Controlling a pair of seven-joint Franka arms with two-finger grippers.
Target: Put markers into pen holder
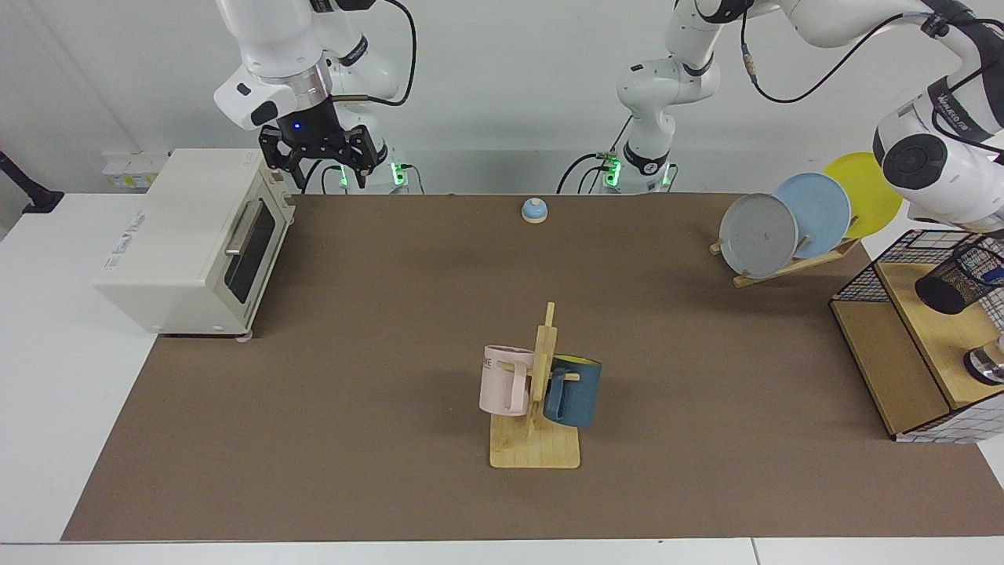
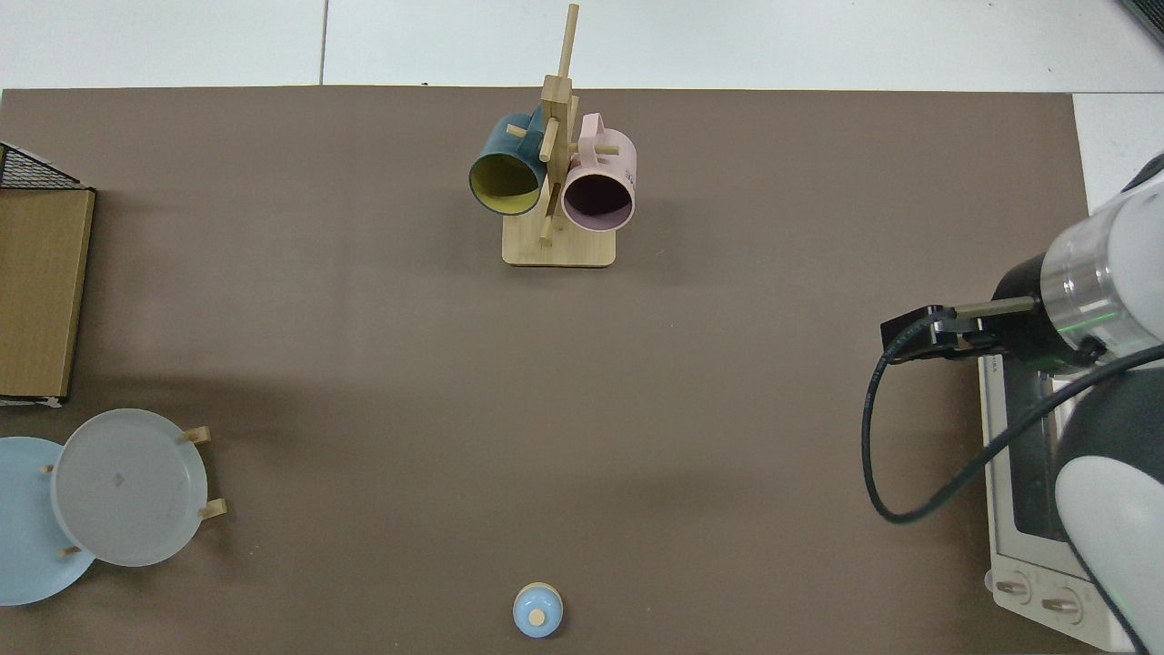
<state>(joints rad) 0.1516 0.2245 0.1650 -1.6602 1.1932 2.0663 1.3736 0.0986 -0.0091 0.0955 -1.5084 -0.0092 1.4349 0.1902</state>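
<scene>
The pen holder, a black wire-mesh cup, stands on the wooden shelf of the wire basket at the far right edge of the facing view. A small dark blue piece shows through its mesh; I cannot tell whether it is the markers. The left arm reaches across above the basket, and its gripper lies beyond the frame edge. My right gripper hangs open and holds nothing above the back corner of the toaster oven. The top view leaves out the holder.
A mug tree with a pink and a blue mug stands mid-table. A plate rack sits at the back right, with a small blue bell at the back. A silver object rests on the shelf near the holder.
</scene>
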